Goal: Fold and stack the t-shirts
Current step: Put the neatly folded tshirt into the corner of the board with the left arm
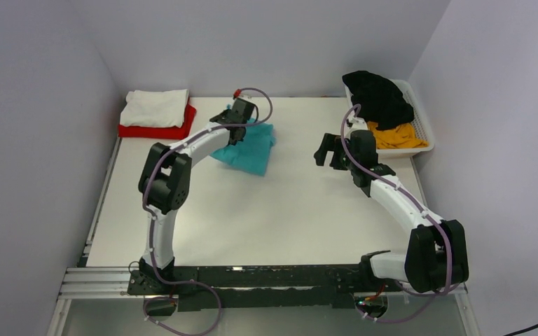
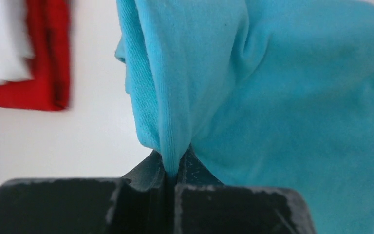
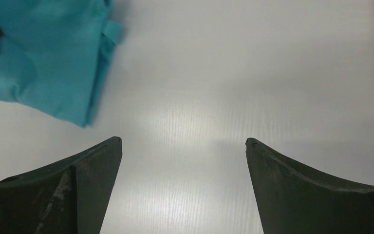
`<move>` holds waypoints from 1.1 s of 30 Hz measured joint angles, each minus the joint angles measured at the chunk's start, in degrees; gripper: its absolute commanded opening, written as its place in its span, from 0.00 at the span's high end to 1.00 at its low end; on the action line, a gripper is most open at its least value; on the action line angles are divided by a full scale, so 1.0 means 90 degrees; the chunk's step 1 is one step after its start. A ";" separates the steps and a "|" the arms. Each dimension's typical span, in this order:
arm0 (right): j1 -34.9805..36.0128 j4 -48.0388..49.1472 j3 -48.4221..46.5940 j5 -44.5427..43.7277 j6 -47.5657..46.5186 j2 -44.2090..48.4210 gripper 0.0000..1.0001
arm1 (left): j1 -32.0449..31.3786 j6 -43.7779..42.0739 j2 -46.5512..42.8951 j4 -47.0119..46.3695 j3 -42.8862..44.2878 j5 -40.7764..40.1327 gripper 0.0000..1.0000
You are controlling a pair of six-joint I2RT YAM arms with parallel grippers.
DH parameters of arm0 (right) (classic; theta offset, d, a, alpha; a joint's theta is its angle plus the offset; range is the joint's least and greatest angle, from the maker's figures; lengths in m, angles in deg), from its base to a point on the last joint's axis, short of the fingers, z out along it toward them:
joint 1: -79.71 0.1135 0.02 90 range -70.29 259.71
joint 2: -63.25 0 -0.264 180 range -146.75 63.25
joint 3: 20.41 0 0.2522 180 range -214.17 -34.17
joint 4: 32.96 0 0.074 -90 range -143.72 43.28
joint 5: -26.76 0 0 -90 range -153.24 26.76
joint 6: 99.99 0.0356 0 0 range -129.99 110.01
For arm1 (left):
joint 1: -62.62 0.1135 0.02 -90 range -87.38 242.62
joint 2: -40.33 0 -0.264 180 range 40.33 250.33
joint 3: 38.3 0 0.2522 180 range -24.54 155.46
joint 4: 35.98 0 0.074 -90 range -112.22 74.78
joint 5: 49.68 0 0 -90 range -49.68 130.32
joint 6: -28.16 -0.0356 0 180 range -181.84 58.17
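The left gripper [image 1: 237, 130] [image 2: 171, 171] was clamped tight, its jaws pressed together on a pinched ridge of the teal t-shirt [image 1: 249, 150] [image 2: 272, 97]. In the left wrist view the cloth rose from the jaws toward 12 o'clock and spread away to 2 o'clock. In the top view the teal t-shirt was a bunched bundle at about 11 o'clock from the middle of the table [image 1: 266, 217]. Whether its lower edge touched the surface could not be told.

At 10 o'clock from that gripper, in the table's far left corner, a folded white t-shirt [image 1: 155, 107] [image 2: 0, 44] lay on top of a folded red t-shirt [image 1: 155, 131] [image 2: 53, 58].

The right gripper [image 1: 326, 150] [image 3: 183, 144] was spread wide and held nothing, its two dark fingers [image 3: 78, 185] well apart over bare table. In the right wrist view the teal t-shirt [image 3: 44, 58] sat off at 10 o'clock, clear of the fingers.

At 1 o'clock from the right gripper in the top view stood a white basket [image 1: 424, 123], with a black t-shirt [image 1: 378, 94] heaped over its far end and a yellow-orange t-shirt [image 1: 396, 135] beneath it.
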 measured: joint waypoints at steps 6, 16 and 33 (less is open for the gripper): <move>0.0000 0.0148 0.0129 -0.0522 -0.0068 0.0107 0.00 | 0.0765 -0.1625 -0.0002 -0.0818 0.0134 -0.0707 1.00; 0.0000 0.0270 0.0134 -0.1088 -0.0121 0.0092 0.00 | 0.1831 -0.3109 0.0010 -0.1241 0.1328 -0.0704 1.00; 0.0000 0.0270 0.0134 -0.1282 -0.0121 -0.0046 0.00 | 0.2912 -0.3140 0.0024 -0.0712 0.2465 0.0928 1.00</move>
